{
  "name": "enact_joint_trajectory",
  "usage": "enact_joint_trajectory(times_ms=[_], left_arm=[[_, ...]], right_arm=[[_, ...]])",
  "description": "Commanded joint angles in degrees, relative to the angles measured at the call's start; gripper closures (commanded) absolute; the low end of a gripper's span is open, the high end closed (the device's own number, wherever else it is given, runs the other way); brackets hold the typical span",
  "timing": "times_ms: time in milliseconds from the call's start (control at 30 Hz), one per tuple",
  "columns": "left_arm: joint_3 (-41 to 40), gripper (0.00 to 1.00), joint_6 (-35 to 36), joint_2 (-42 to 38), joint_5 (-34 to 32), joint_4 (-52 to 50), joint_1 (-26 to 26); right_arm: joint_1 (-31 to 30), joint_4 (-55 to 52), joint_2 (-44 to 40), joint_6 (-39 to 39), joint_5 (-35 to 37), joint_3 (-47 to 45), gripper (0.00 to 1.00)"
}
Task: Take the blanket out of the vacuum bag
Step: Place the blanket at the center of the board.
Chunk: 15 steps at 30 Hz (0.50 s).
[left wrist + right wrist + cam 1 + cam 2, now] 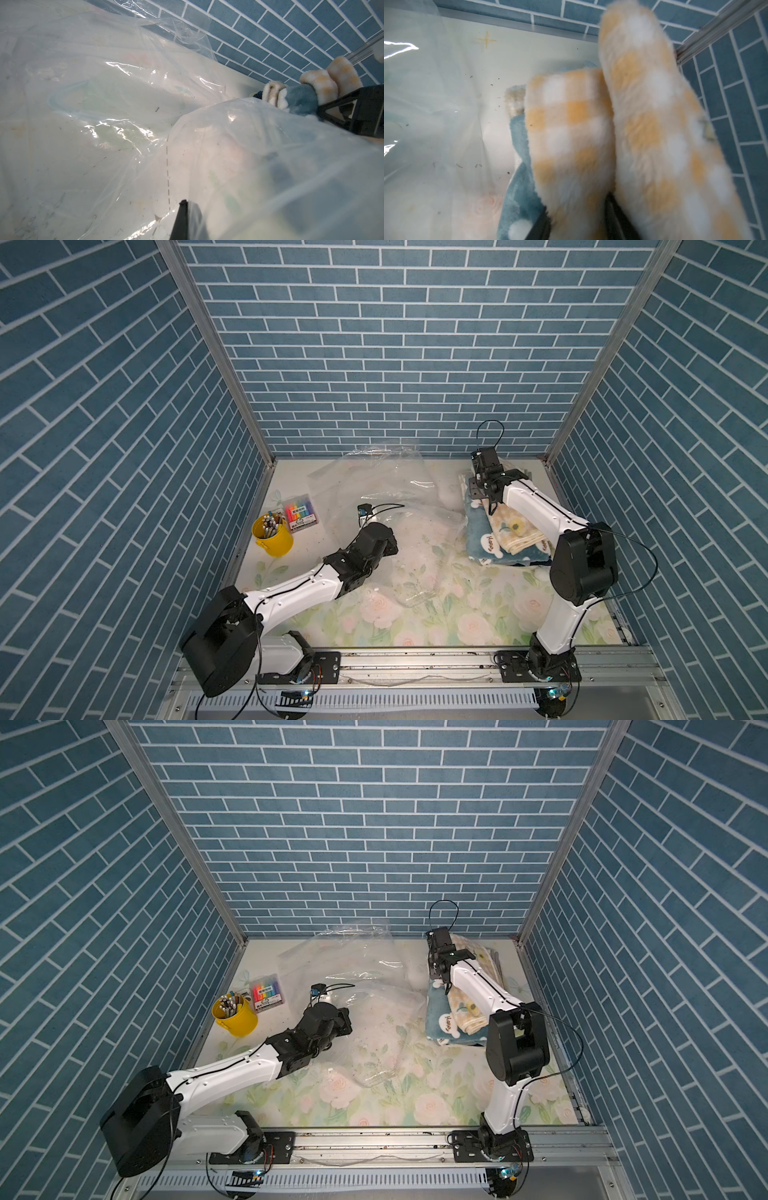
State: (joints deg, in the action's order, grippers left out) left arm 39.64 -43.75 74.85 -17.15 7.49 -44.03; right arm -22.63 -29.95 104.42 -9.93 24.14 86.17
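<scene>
Grip is seen at the right gripper, its jaws pinching a checked fold of the blanket; the left gripper is pressed together on film of the bag. The blanket is piled on the table, just beside the bag and seemingly clear of it. Removal is judged nearly done; next, the fold must be released.
</scene>
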Motion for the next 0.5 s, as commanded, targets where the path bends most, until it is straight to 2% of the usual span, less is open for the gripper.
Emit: enact_joint_trajectory(times_ms=[0, 67, 133, 267, 467], left_arm=[[1.28, 1.00, -0.05, 1.11, 0.18, -0.74, 0.43], [1.28, 1.00, -0.02, 1.09, 0.13, -0.64, 0.44], [1.22, 1.00, -0.09, 1.10, 0.18, -0.59, 0.44], [1.17, 1.00, -0.06, 1.07, 0.27, -0.37, 0.41], [2.19, 1.00, 0.03, 2.57, 1.11, -0.43, 0.30]], right_arm=[[-0.31, 1.65, -3.66, 1.24, 3.87, -1.22, 0.83], [-0.38, 2.51, -5.46, 1.08, 3.25, -1.62, 0.96], [-0.48, 3.38, -8.56, 0.44, 1.17, -2.19, 1.00], [-0.55, 3.59, -12.99, -0.85, -3.23, -2.17, 1.00], [-0.57, 0.99, -11.30, -1.52, -5.96, 0.40, 1.00]])
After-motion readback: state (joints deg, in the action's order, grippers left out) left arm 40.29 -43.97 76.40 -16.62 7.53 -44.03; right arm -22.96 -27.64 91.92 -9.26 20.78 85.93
